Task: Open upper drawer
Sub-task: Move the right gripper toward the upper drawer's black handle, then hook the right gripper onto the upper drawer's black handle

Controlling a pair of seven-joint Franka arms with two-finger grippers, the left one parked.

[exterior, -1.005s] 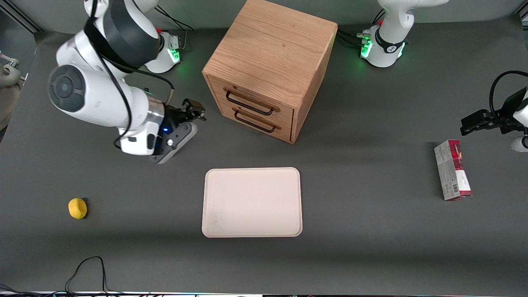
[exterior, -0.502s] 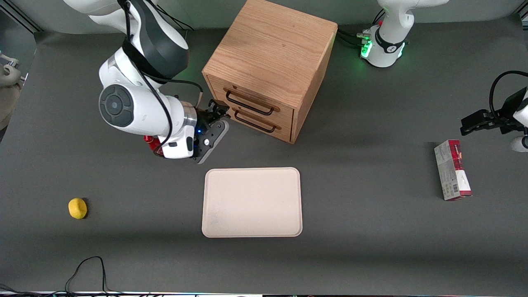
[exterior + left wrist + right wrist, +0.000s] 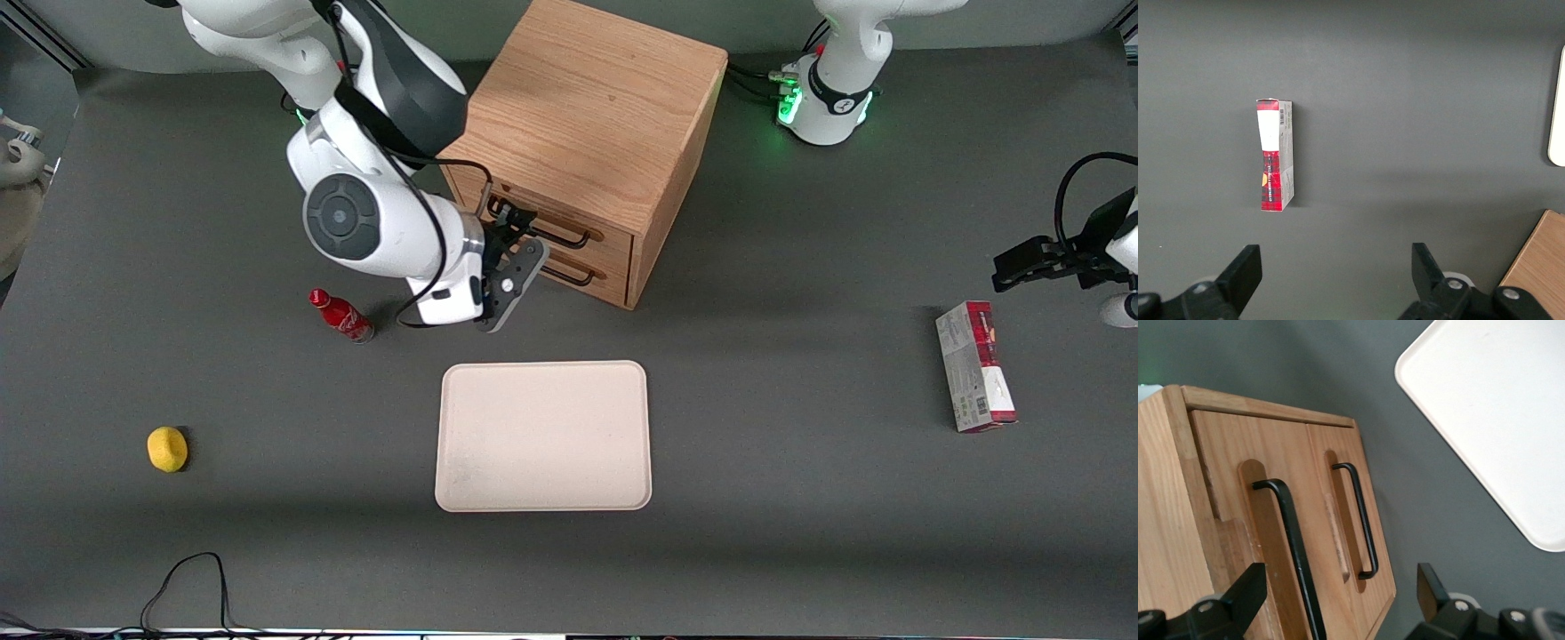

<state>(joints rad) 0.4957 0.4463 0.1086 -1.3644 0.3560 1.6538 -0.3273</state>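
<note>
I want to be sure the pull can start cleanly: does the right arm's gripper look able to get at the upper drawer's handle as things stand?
Probably yes. The gripper is open, right in front of the upper drawer, whose handle runs between the spread fingers with nothing in between.

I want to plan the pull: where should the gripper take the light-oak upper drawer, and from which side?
Grip the thin black wire bar handle of the light-oak upper drawer near its middle, coming from in front. The bar stands off the face, so a finger probably fits under it. The gripper, open, is at that handle.
</note>
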